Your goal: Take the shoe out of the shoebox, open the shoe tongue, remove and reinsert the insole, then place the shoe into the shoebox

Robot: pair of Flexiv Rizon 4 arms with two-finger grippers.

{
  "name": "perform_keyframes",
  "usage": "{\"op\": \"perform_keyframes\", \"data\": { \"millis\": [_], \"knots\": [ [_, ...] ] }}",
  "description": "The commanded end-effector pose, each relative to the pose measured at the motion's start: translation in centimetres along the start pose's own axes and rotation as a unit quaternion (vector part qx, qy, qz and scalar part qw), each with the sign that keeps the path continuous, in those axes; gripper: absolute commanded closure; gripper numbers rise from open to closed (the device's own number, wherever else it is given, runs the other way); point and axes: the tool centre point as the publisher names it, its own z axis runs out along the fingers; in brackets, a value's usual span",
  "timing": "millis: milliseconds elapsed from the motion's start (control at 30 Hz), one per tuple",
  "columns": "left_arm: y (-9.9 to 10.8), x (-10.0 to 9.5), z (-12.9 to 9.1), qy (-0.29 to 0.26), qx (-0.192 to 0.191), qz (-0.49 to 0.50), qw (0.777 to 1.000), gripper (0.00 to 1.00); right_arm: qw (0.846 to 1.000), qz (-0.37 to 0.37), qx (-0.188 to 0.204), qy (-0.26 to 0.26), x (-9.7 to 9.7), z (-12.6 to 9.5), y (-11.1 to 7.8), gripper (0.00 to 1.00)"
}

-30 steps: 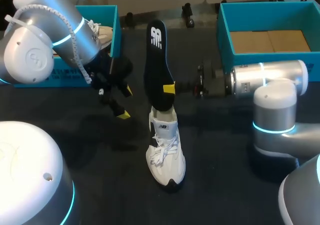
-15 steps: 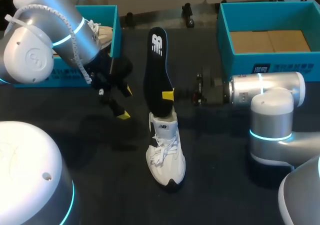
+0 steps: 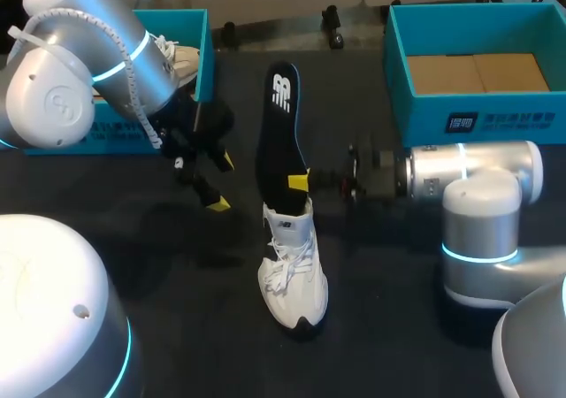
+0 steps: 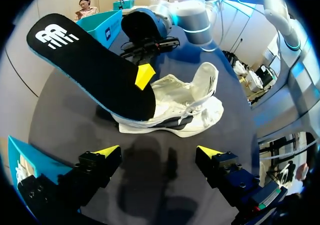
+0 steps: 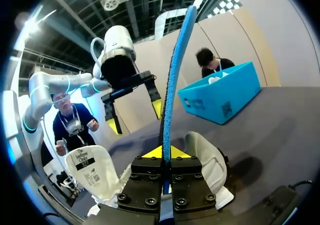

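A white shoe [image 3: 293, 272] stands on the dark table, toe toward me. A black insole [image 3: 279, 131] with a blue underside rises steeply from the shoe's opening, its lower end inside. My right gripper [image 3: 299, 182] is shut on the insole near that lower end. In the right wrist view the insole's blue edge [image 5: 177, 70] stands upright between the yellow tips of the right gripper [image 5: 164, 152], over the shoe [image 5: 206, 161]. My left gripper [image 3: 222, 182] hangs open left of the shoe, holding nothing. In its own view the left gripper [image 4: 159, 152] faces the shoe [image 4: 187, 110] and insole [image 4: 87, 65].
A teal shoebox [image 3: 202, 57] at the back left holds another white shoe [image 3: 181, 60]. A second teal shoebox [image 3: 416, 106] at the back right shows only its cardboard floor. My right arm lies across the table to the right of the shoe.
My right gripper has lowered the insole, pushing its lower end further into the shoe's opening. The left arm and the shoe have not moved.
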Motion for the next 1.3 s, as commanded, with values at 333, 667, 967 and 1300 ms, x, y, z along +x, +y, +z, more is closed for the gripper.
{"op": "perform_keyframes", "data": {
  "millis": [333,667,967,1300],
  "knots": [
    [0.0,0.1,-0.1,-0.002,-0.002,0.0,1.0,0.0,1.0,0.021,0.006,0.003,0.6,-0.1,-1.8,1.0],
    [0.0,0.1,-0.1,-0.002,-0.002,0.0,1.0,0.0,0.998,0.049,0.027,0.017,1.4,0.5,-3.5,1.0],
    [0.0,0.1,-0.1,-0.002,-0.002,0.0,1.0,0.0,0.998,0.059,0.029,0.015,1.7,0.5,-3.8,1.0],
    [0.0,0.1,-0.1,-0.002,-0.002,0.0,1.0,0.0,0.998,0.039,0.04,0.012,1.3,0.3,-1.8,0.79]
  ]
}}
